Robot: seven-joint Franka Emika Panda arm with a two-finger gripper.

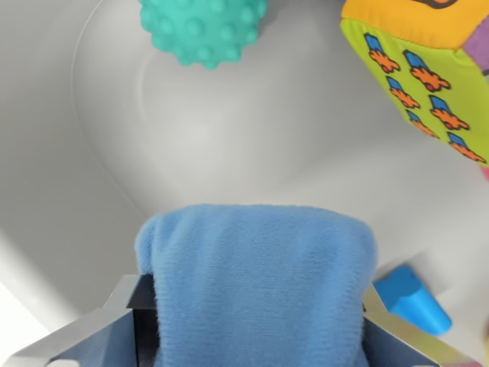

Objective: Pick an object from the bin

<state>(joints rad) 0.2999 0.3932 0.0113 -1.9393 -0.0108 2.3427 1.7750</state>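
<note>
Gripper clamped on cloth

The gripper (256, 325) sits at the wrist view's bottom, metal fingers (114, 329) pressing both sides of the blue cloth (256, 267).

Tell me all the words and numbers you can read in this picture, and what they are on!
No words or numbers can be read here.
The soft cube has only pictures: little orange and blue rocket-like shapes on its green side.
A dark mark on its orange top is cut off by the edge, so it cannot be read.
The blue cloth, teal bumpy ball and white bin are plain.
</note>
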